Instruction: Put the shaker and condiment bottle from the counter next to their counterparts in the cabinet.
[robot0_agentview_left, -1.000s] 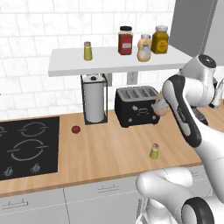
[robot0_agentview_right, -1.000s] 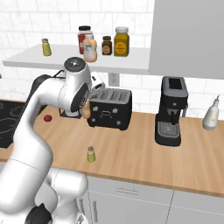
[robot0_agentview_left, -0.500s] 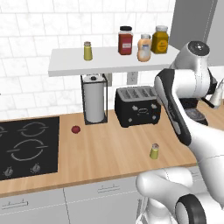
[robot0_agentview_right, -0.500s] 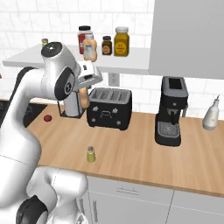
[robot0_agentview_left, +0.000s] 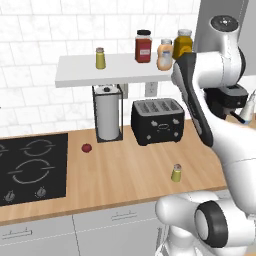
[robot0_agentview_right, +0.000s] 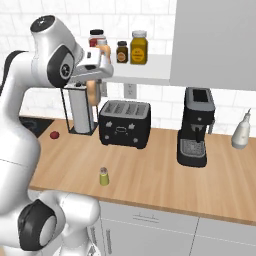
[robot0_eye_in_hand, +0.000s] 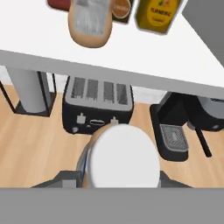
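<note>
2 items make up this job, and we now carry 1 of them: the condiment bottle (robot0_agentview_right: 93, 93) hangs from the gripper (robot0_eye_in_hand: 118, 181), whose jaws pinch its sides, cap toward the hand camera. Over the last second the arm has swung up from in front of the toaster (robot0_agentview_left: 158, 121). The hand now sits level with the front edge of the cabinet (robot0_agentview_left: 90, 75) shelf, the bottle hanging just below that edge, over the toaster's left end.

From the hand view we look along the bottle at the shelf's front edge, with the fatter peach bottle (robot0_eye_in_hand: 89, 24) directly ahead on the board, beside the red jar (robot0_agentview_left: 143, 46) and the mustard-yellow jar (robot0_agentview_right: 138, 48). So the carry looks nearly done; we judge that the bottle needs to rise above the board and go forward to land beside its counterpart without knocking it.

1 shaker (robot0_agentview_left: 176, 173) stands on the counter (robot0_agentview_right: 165, 180) near the front edge, well apart from the gripper, its twin (robot0_agentview_left: 100, 58) alone toward the shelf's left end. That half of the task is not yet begun.
</note>
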